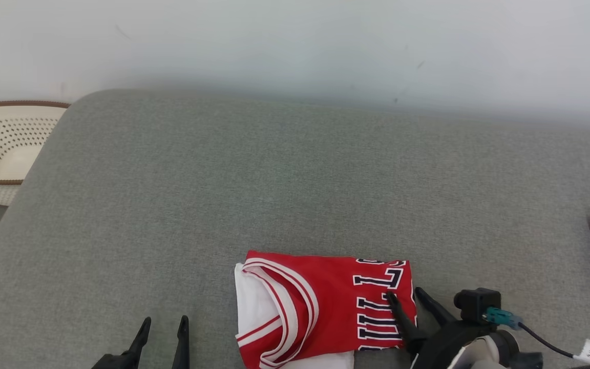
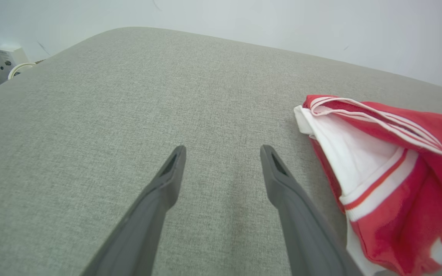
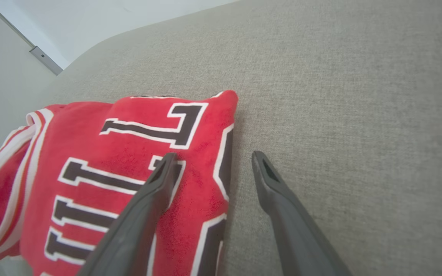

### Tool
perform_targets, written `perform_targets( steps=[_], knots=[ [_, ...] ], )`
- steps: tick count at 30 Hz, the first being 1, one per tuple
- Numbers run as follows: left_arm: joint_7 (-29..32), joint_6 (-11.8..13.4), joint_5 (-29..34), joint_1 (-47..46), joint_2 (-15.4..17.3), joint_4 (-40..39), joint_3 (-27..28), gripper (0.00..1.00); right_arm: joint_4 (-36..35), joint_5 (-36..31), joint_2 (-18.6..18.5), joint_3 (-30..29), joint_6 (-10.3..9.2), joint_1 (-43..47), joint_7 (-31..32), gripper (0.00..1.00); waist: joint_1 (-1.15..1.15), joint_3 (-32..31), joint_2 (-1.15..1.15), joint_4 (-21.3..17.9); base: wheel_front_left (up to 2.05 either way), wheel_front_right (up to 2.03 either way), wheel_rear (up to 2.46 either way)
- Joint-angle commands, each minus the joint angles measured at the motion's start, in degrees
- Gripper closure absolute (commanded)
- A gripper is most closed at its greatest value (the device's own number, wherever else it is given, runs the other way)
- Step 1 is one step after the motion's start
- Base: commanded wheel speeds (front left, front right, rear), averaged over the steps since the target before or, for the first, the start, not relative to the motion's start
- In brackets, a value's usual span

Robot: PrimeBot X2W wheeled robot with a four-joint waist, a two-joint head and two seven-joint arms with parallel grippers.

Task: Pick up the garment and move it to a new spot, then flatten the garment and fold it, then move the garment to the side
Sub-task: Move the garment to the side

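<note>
Folded jersey [image 1: 320, 307] cropped by bottom edge, lettering partly hidden, left gripper [image 1: 165, 320] and right gripper [image 1: 403, 293] jaws spread

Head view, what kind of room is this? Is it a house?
Probably a home-style laundry-folding spot. A wide grey fabric-covered surface, like a bed or sofa, holds a folded red-and-white basketball jersey, and a cream perforated laundry basket sits beside it at the left.
</note>
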Motion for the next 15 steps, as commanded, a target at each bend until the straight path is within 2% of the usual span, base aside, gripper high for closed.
perform_targets(
  steps=[1, 2, 3, 4, 5, 9, 15],
  knots=[
    [-0.1, -0.2, 0.9, 0.7, 0.1, -0.8, 0.0, 0.0, 1.3, -0.2, 0.9, 0.8, -0.08, -1.2, -0.1, 0.0, 0.0, 0.0, 0.0, 0.7, 0.0, 0.0, 0.0],
    [0.0, -0.2, 1.0, 0.7, 0.1, -1.1, -0.1, 0.0, 2.5, -0.1, 1.2, 1.1, -0.08, -1.6, -0.1, 0.23, 0.0, 0.0, 0.0, 0.9, 0.0, 0.0, 0.0],
    [0.0, -0.2, 1.0, 0.7, 0.1, -1.2, -0.3, 0.0, 3.2, -0.3, 1.4, 1.3, -0.08, -2.0, -0.1, 0.53, 0.0, 0.1, 0.0, 1.0, 0.0, 0.0, 0.0],
    [-0.1, -0.1, 1.0, 0.7, 0.1, -1.6, -0.3, 0.0, 3.9, -0.3, 1.8, 1.5, -0.08, -2.5, -0.1, 0.71, 0.0, 0.1, 0.0, 1.1, 0.0, 0.0, 0.0],
    [-0.1, -0.1, 1.1, 0.6, 0.1, -1.9, -0.3, 0.0, 4.4, -0.3, 2.1, 1.9, -0.08, -2.8, -0.1, 1.0, 0.0, 0.1, 0.0, 1.2, 0.0, 0.0, 0.0],
    [-0.1, 0.4, 1.4, 0.9, 0.1, -3.0, -0.7, 0.0, 5.0, -2.1, 1.7, 0.3, -0.08, -4.7, -0.1, 1.0, 0.0, -0.3, 0.0, 0.9, 0.0, 0.0, 0.0],
    [-0.1, 0.3, 2.2, 0.8, 0.1, -4.1, -1.3, 0.0, 4.6, -6.7, 1.0, -5.1, -0.08, -4.7, -0.1, 1.0, 0.0, -1.3, 0.0, -2.4, 0.0, 0.0, 0.0]
  ],
)
